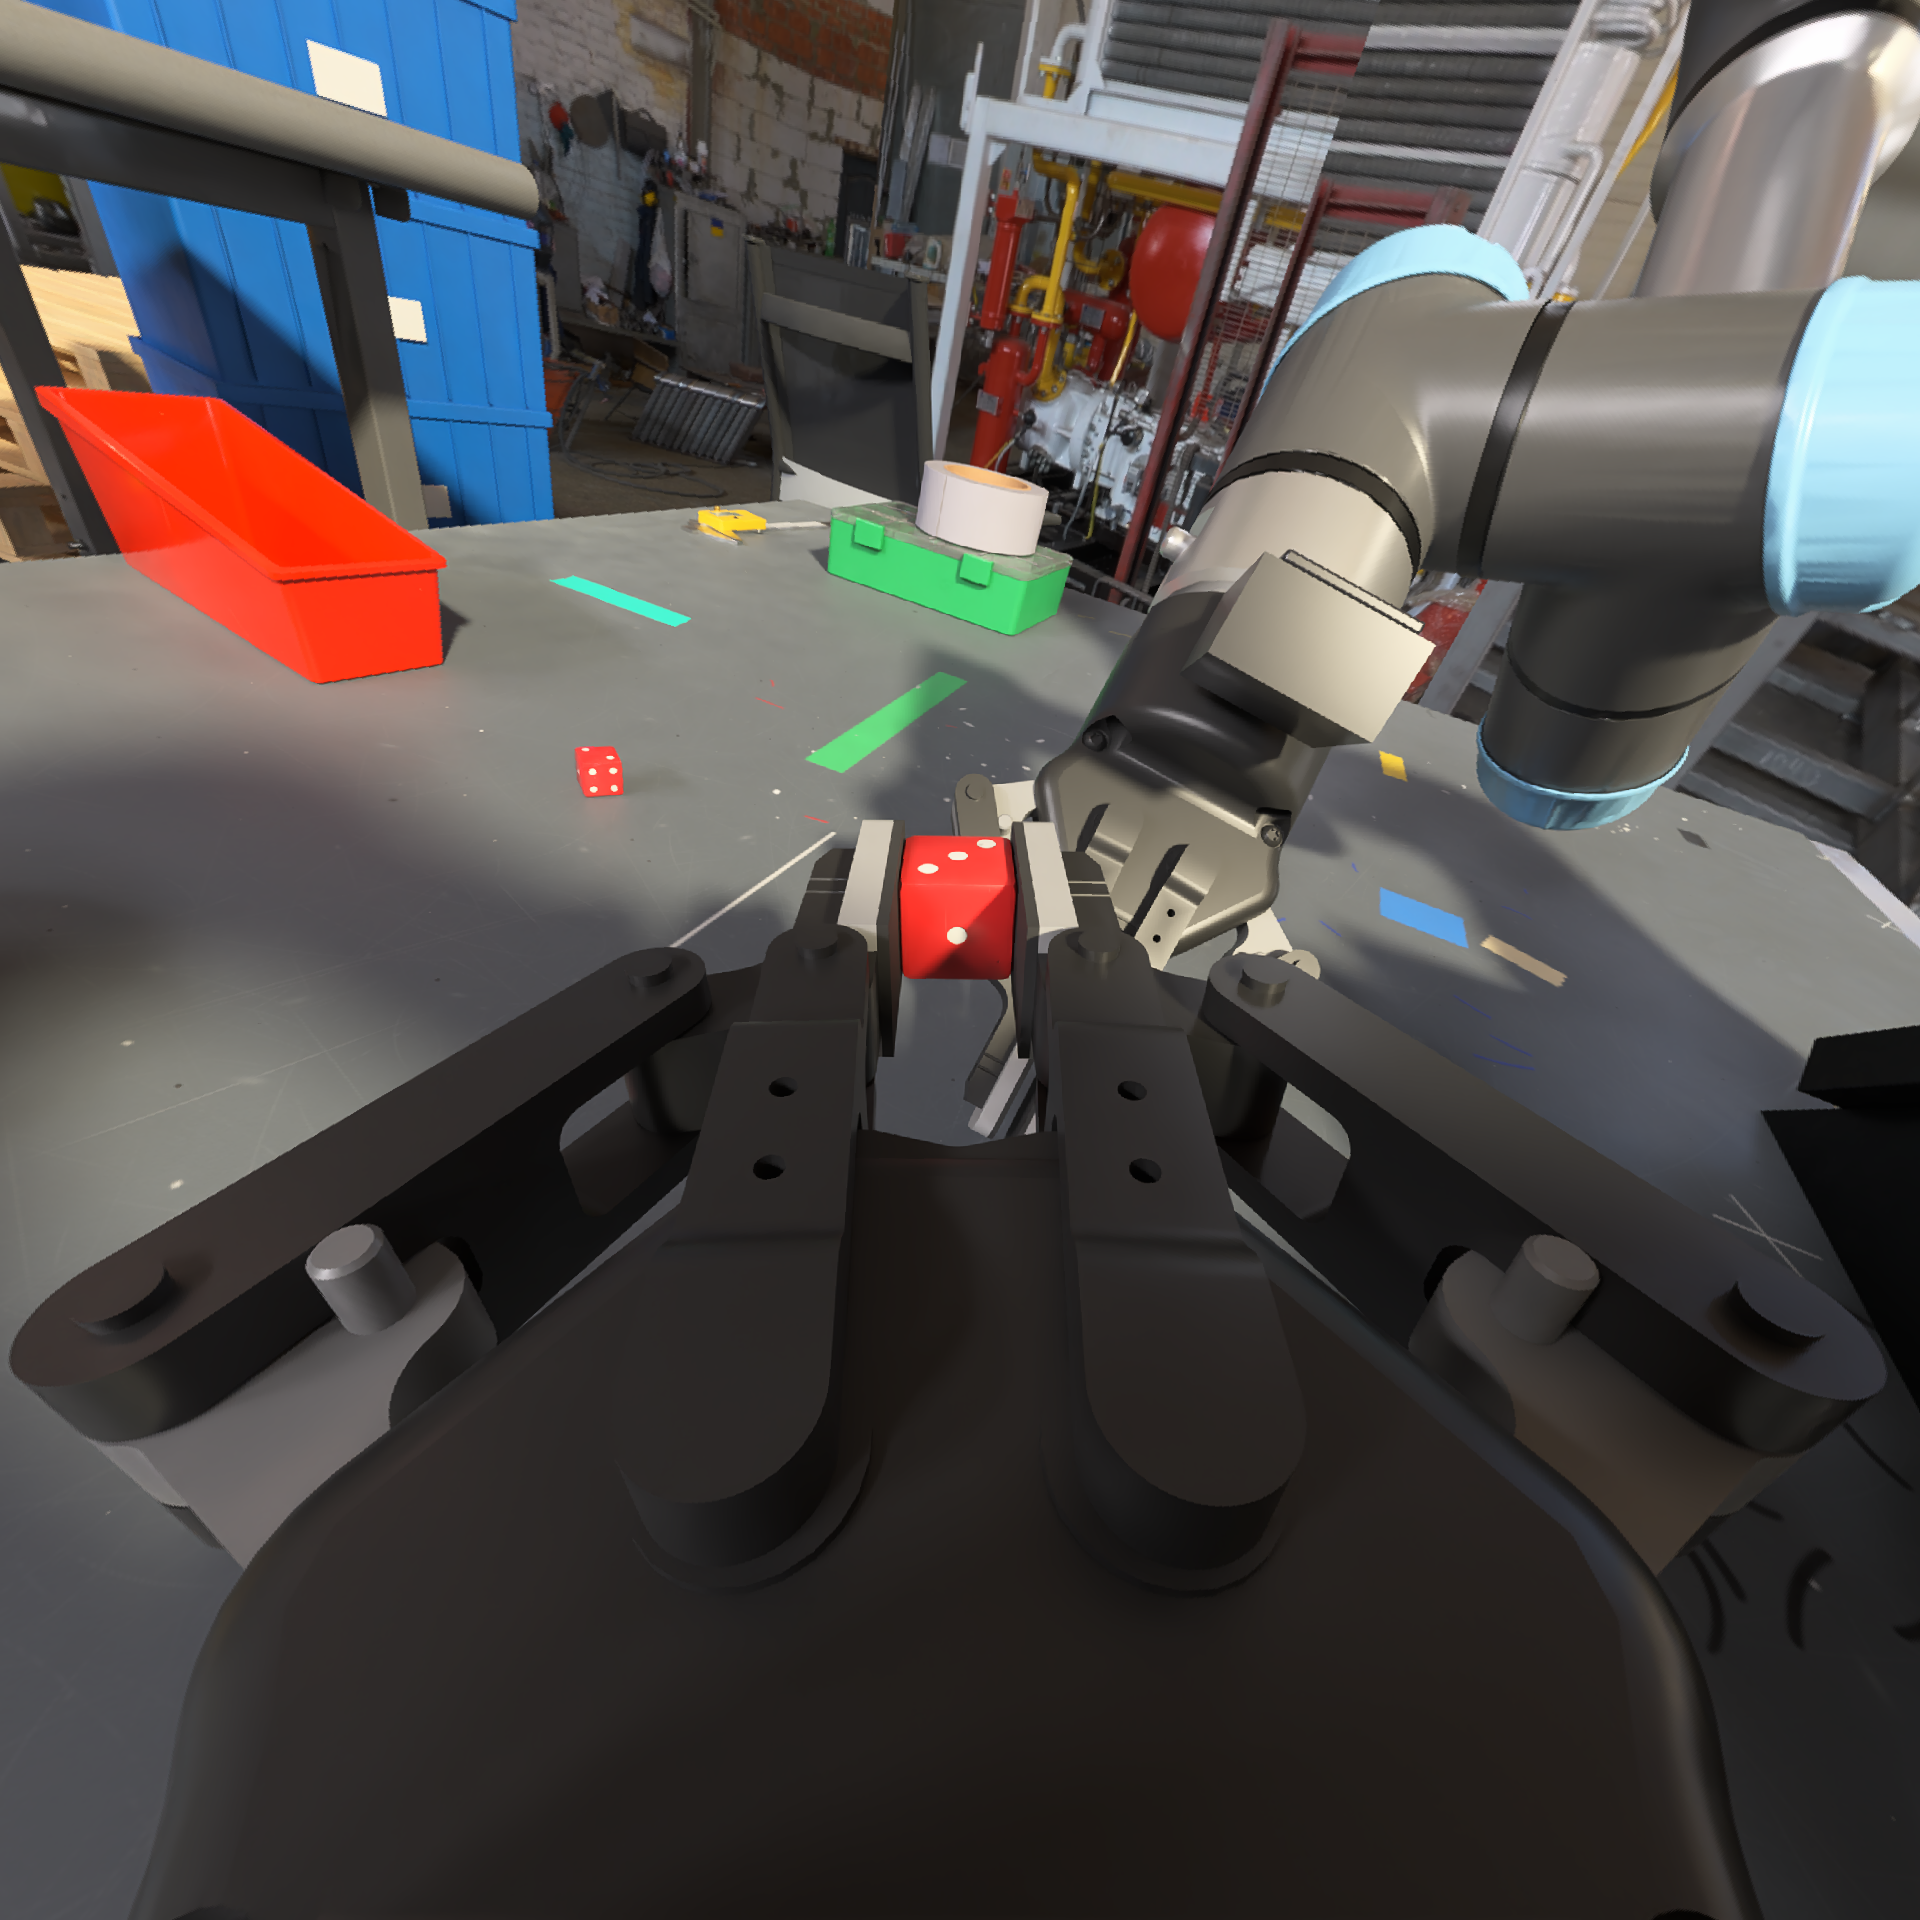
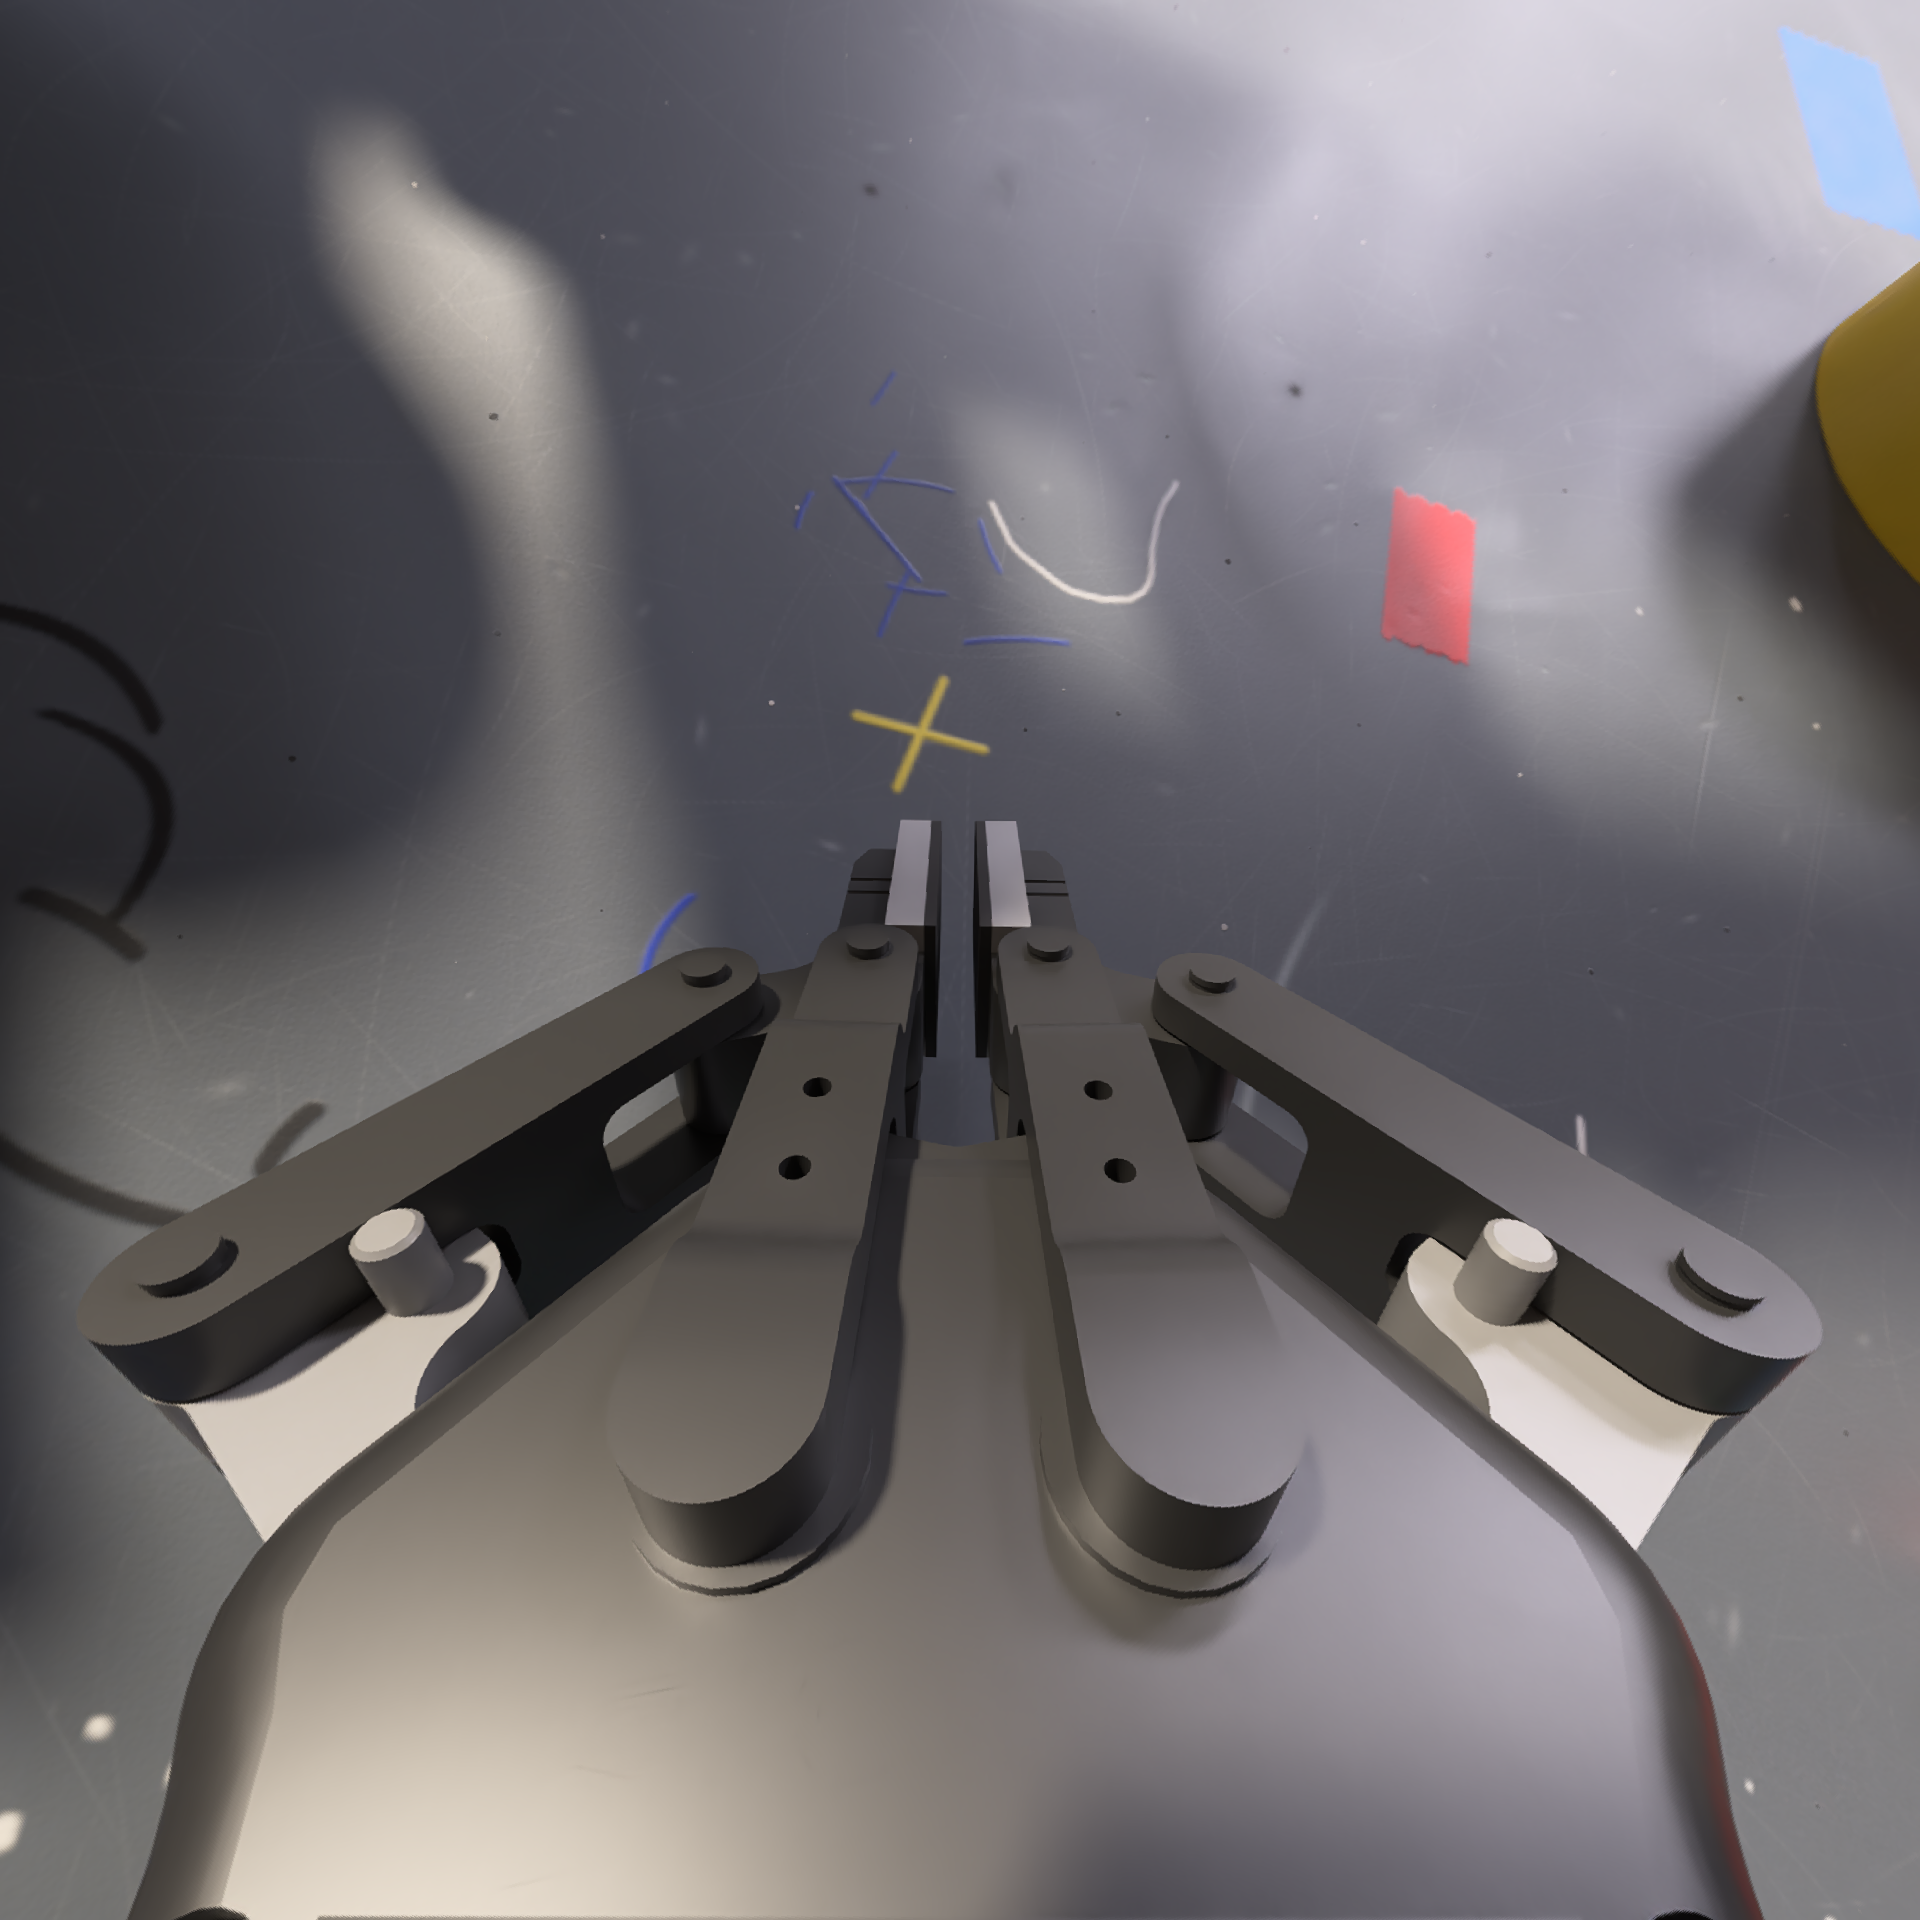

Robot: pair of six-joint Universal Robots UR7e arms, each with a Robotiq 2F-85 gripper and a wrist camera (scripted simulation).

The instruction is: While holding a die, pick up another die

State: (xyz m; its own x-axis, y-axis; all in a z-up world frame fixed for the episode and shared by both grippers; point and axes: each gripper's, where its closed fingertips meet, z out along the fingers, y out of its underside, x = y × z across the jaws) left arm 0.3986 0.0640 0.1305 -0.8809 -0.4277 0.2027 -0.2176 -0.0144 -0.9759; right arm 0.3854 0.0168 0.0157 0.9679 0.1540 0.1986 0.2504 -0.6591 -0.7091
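Observation:
My left gripper (image 1: 956, 894) is shut on a red die (image 1: 956, 909) with white pips, held between its pads above the grey table (image 1: 312, 935). A second red die (image 1: 598, 771) lies on the table to the far left of it, apart from both grippers. The right arm (image 1: 1558, 447) reaches in from the right, its hand close behind the held die and pointing down at the table. In the right wrist view my right gripper (image 2: 957, 862) has its pads nearly together with nothing between them. No die shows in that view.
A red bin (image 1: 260, 530) stands at the far left. A green box (image 1: 945, 577) with a tape roll (image 1: 982, 506) on it stands at the back, beside a yellow tool (image 1: 730, 522). A yellow object (image 2: 1870, 436) sits at the right edge of the right wrist view.

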